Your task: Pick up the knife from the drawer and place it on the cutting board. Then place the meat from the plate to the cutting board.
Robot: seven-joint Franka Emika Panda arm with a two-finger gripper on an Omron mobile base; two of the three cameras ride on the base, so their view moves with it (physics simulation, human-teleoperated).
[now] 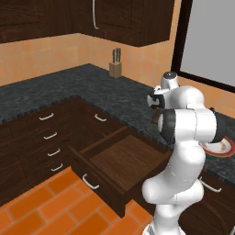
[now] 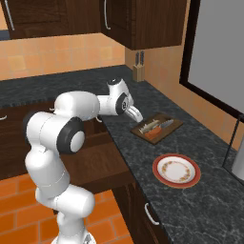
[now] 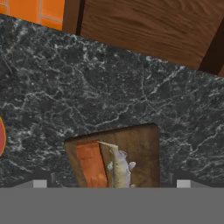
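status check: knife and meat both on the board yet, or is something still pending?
Both look done. In the right base view the knife and the meat lie on the cutting board, and the plate is bare. The drawer stands open with nothing on its floor. Nothing is in hand: the gripper is open just above the board's edge. No task step looks left.

Cutting board (image 3: 131, 148) and knife (image 3: 92, 164) cut off at hand view bottom; plate (image 1: 219, 148) half hidden behind arm.
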